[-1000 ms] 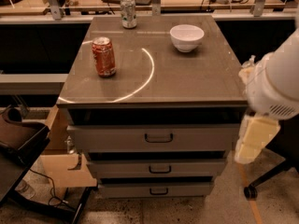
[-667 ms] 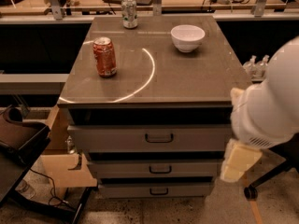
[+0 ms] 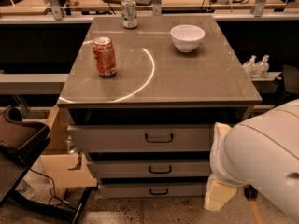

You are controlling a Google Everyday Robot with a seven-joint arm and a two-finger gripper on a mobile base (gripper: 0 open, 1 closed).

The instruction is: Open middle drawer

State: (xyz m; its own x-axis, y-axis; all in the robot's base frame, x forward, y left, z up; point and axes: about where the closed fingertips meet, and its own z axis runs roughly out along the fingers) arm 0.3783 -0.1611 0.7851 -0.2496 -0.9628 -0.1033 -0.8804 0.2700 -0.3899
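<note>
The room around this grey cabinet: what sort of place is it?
Probably a robot lab or workshop: cable-strewn benches behind, a drawer cabinet with a white arc marked on top beside a red can and bowl, and the robot's hand low at the cabinet's right.

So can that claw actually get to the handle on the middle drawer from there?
Probably yes. The claw hangs low by the cabinet's front right corner, partly hidden behind the white arm. Nothing stands in front of the middle drawer, and its handle is in plain view, a short sideways move away.
</note>
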